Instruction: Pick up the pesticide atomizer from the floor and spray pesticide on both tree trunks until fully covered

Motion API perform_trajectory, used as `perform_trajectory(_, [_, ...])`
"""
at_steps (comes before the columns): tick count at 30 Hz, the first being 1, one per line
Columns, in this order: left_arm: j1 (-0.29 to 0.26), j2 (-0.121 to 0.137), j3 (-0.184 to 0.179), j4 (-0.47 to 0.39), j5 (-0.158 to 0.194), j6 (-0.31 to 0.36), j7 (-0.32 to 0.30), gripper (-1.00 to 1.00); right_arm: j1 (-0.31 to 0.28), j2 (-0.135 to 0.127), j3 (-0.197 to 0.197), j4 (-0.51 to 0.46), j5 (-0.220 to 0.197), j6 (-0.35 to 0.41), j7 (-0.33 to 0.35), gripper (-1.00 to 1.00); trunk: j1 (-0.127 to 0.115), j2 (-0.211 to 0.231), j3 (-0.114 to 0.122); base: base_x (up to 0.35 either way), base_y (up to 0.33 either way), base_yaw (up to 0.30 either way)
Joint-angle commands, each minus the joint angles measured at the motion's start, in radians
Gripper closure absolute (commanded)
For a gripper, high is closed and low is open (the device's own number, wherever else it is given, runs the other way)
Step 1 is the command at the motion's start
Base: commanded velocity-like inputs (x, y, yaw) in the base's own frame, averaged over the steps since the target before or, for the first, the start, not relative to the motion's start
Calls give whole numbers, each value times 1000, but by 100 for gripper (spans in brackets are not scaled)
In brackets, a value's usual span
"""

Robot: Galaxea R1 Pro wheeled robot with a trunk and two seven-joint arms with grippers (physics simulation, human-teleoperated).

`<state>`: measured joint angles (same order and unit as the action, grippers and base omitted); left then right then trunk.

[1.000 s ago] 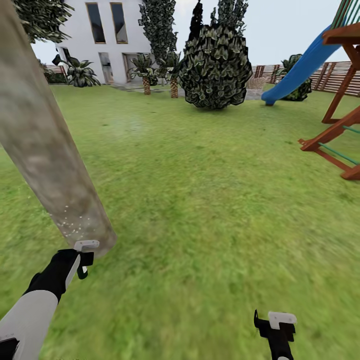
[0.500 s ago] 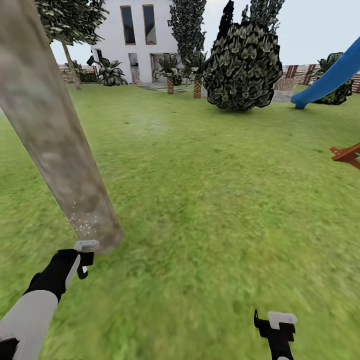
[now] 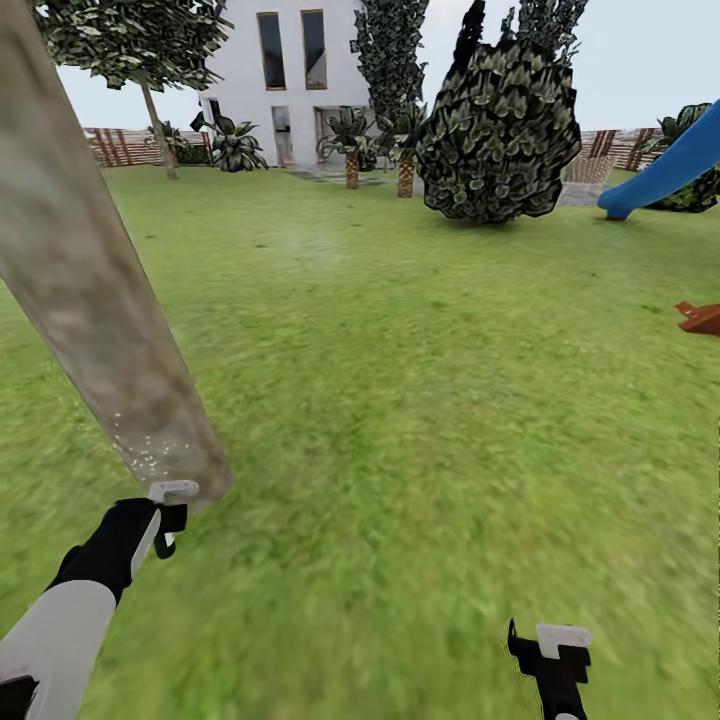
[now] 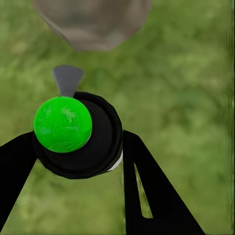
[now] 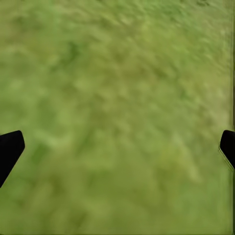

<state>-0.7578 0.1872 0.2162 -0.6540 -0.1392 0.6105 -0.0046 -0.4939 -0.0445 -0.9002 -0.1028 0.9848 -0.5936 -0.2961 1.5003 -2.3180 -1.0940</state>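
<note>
A thick mottled beige-grey tree trunk (image 3: 95, 290) slants down the left of the head view to the grass. Fine white specks of pesticide (image 3: 145, 455) dot its base. Just in front of that base, my left gripper (image 3: 165, 518) is shut on the pesticide atomizer (image 4: 78, 137), a black body with a bright green cap and a grey nozzle (image 4: 67, 78) that points at the trunk's foot (image 4: 93, 22). My right gripper (image 3: 550, 648) hangs open over bare grass, low on the right. A second tree (image 3: 160, 125) with a thin pale trunk stands far off at the back left.
A large dark bush (image 3: 500, 130) and a white house (image 3: 290, 70) lie ahead across the lawn. At the right are a blue slide (image 3: 660, 170) and a corner of a brown play frame (image 3: 702, 318). A slatted fence (image 3: 125, 147) runs along the back.
The whole view has swung left, so the house, bush and slide slid right and the far tree came into sight. Both arms sit where they were; specks still show at the trunk's base.
</note>
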Motion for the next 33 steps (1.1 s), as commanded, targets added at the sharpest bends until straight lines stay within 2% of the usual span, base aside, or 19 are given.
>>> perform_trajectory(1, [0,0,0,0,0,0,0,100,0,0,0,0,0,0,0,-100,0,0,0,144,-251,0])
perform_trajectory(7, [0,0,0,-1,0,0,0,100,0,0,1,0,0,0,0,-100,0,0,0,144,-251,62])
perform_trajectory(30, [0,0,1,-1,0,0,0,100,0,0,1,0,0,0,0,-100,0,0,0,154,-250,275])
perform_trajectory(33, [0,-10,3,9,5,0,-1,100,0,0,1,0,0,0,0,-100,0,0,0,178,-243,278])
